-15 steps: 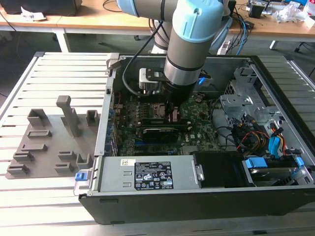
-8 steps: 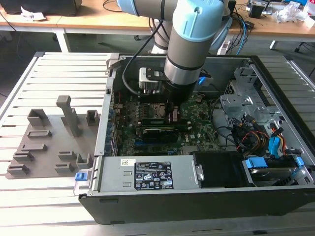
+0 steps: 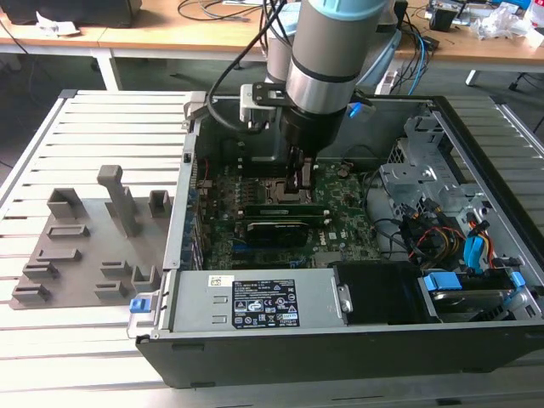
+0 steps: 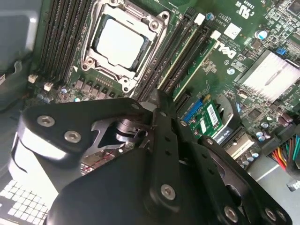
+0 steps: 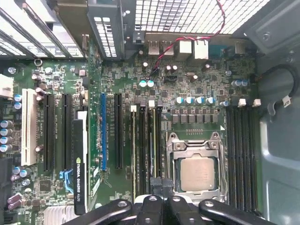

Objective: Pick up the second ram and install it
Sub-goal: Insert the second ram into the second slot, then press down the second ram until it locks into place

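- Second ram (image 5: 153, 140) seated upright in a memory slot just beside the CPU socket (image 5: 195, 173), seen in the first wrist view as a thin green edge running the length of the slot.
- Gripper (image 5: 161, 183) down inside the open computer case (image 3: 182, 212), its tips right over one end of that row of slots.
- Fingers (image 5: 155, 183) drawn together with barely a gap between them; cannot tell whether pinching the stick's edge or only resting on it.
- Same closed tips in the second wrist view, gripper (image 4: 157, 101) at the end of the slots, socket (image 4: 119, 44) close beside it with its metal lid bare.
- In the exterior view, gripper (image 3: 302, 183) low over the green motherboard (image 3: 340, 212), next to the socket (image 3: 274, 189).
- Wider black-covered card (image 3: 276, 231) plugged in further along the board, apart from the gripper.
- Grey holder tray (image 3: 76, 246) lying on the slatted table (image 3: 85, 127) on the exterior view's left of the case.
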`<action>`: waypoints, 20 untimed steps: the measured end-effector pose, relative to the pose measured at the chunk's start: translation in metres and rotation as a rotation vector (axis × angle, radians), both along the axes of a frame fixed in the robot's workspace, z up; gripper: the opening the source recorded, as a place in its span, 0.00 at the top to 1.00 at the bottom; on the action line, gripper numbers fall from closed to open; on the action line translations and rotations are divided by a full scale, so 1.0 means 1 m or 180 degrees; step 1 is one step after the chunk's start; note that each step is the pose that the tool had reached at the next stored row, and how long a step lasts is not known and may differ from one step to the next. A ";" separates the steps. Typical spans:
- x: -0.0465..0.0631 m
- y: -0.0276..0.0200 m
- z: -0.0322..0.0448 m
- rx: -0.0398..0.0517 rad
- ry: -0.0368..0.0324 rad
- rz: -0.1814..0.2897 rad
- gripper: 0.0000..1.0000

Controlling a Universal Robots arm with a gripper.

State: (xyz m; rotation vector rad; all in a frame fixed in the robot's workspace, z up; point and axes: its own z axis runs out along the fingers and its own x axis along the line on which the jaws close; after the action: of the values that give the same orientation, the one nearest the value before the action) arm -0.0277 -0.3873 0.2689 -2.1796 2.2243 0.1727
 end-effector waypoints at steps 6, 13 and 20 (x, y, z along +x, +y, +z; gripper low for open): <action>0.000 0.0000 0.0007 -0.0001 0.0000 0.0000 0.89; 0.034 0.0001 -0.0191 -0.0001 0.0042 0.0000 0.89; 0.056 0.0001 -0.0406 0.0007 0.0059 0.0003 0.89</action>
State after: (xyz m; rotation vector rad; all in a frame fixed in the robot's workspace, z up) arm 0.0279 -0.3872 0.2283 -2.1870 2.2316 0.1962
